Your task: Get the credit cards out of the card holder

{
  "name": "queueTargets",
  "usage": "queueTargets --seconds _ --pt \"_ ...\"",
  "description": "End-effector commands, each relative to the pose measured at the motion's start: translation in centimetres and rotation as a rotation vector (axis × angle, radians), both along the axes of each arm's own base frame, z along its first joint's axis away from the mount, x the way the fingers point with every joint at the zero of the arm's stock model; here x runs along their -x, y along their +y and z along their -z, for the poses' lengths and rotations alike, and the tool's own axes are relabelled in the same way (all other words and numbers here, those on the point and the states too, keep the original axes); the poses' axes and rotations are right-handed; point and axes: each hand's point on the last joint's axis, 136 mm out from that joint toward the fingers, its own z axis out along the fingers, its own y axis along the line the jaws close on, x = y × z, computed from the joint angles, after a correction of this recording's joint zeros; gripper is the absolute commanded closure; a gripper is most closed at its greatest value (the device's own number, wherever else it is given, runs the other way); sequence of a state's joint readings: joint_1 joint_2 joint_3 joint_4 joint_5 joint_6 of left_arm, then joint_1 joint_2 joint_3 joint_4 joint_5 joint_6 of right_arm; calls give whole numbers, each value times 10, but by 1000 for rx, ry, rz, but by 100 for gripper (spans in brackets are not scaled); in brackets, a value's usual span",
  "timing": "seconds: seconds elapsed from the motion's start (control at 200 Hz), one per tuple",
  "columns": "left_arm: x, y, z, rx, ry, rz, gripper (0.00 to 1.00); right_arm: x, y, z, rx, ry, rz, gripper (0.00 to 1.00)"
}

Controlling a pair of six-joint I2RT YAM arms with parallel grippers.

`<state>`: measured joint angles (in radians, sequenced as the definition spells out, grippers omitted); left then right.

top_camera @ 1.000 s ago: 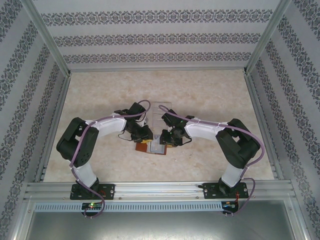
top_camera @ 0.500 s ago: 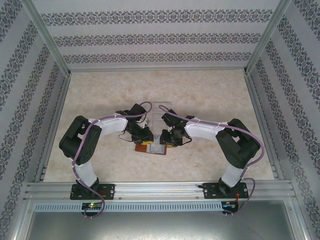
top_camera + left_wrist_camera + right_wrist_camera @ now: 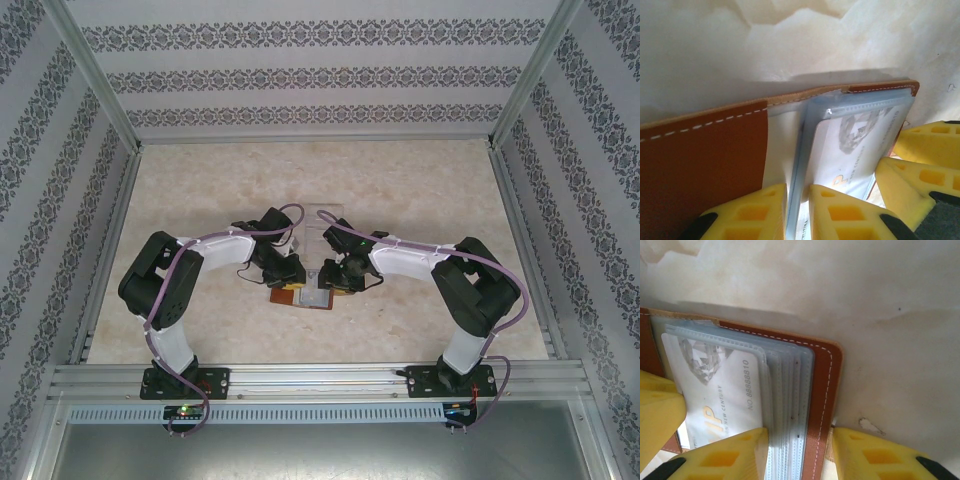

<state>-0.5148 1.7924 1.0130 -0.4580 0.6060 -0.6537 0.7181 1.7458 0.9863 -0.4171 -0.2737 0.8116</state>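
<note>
- Card holder: brown leather w/ white stitching. Lies open and flat on desk, approx. ctr of desk, btwn the two claws in top view.
- Sleeves: stack of clear plastic leaves inside the card holder, fanned over the flap nearest R claw.
- Credit card: pale, w/ diamond graphic and print "NEW CENTURY" and "NO.8888810". Sits inside front sleeve, not yet out. Cannot tell whether rear sleeves hold more.
- L claw: yellow fingers nearly pressed together, still closing, not yet pinching the one clear sleeve edge that runs btwn them. Brown flap lies to one side of the fingers, card-bearing sleeve to the other.
- R claw: fingers set apart, straddling sleeve stack plus stitched leather edge. One finger rests against the sleeves, the other is just beside the leather edge. Cannot tell whether it clamps or only brackets them.
- Claw spacing: both claws are close together over the holder. In L wrist view, R claw's fingers sit just beside the card's sleeve. In R wrist view, one L claw finger touches the card's sleeve at the frame edge.
- Arms: both bend inward from bases at near edge, wrists meeting at desk ctr.
- Clear plastic item: on desk just beyond the claws. Detail too small to tell.
- Surround: patterned walls and aluminium frame around desk.
</note>
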Motion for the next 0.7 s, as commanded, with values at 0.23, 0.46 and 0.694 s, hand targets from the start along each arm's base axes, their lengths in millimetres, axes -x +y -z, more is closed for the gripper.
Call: queueTargets --seconds 0.23,0.46,0.694 --pt "11 14 5 -41 13 -28 83 -2 -15 10 78 2 14 65" --pt "13 14 4 -27 11 -42 84 -7 -21 7 90 -9 21 66" --pt "8 12 -3 -8 -15 -57 86 -6 -22 7 94 -9 15 67"
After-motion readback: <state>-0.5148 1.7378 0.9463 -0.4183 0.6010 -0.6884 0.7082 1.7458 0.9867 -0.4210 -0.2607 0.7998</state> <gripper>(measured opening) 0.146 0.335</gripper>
